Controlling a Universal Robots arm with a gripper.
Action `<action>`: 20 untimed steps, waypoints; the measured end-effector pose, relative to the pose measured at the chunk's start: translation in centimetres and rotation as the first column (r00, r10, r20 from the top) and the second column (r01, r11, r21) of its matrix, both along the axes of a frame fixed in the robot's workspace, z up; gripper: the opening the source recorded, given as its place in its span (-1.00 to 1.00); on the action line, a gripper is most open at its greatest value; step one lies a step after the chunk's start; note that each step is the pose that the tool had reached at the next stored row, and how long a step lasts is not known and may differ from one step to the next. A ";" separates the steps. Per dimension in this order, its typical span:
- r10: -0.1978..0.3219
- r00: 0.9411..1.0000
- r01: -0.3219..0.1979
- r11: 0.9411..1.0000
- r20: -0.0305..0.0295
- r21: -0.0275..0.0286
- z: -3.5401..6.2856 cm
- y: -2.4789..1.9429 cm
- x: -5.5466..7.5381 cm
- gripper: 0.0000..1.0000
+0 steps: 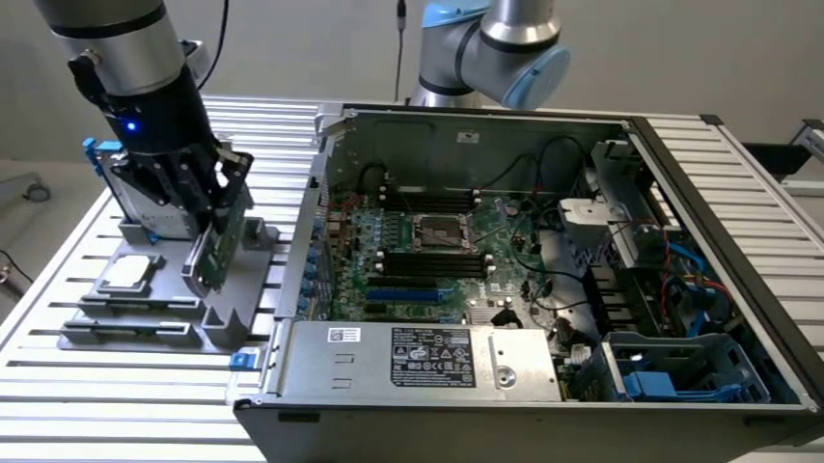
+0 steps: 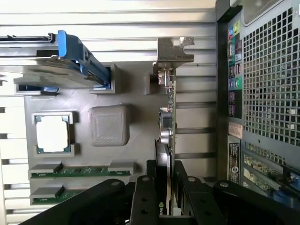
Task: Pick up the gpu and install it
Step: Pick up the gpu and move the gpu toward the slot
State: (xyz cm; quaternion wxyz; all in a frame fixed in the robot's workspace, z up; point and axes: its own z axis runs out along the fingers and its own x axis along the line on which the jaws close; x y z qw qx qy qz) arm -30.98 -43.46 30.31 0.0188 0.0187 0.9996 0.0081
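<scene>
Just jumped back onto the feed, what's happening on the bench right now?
The arm's hand is closed on the graphics card, gripping it upright from above at the gray parts tray, on the exterior view's left of the open computer case. The card's lower edge is in the air, clear of the tray's holder. A processor chip and memory sticks lie in the tray. The card is not in the case yet.
</scene>
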 end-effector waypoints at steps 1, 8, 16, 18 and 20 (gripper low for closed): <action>0.000 1.000 0.000 1.000 0.000 0.000 0.45 0.00 0.0 -0.48; 0.000 1.000 0.000 1.000 0.000 0.000 3.65 0.00 0.0 -0.48; -0.009 1.000 0.009 1.000 -0.001 0.000 7.28 0.00 0.3 -0.48; -0.013 1.000 0.013 1.000 -0.002 0.000 8.16 0.00 0.4 -0.48; -0.014 1.000 0.014 1.000 -0.003 0.000 9.10 0.00 0.7 -0.48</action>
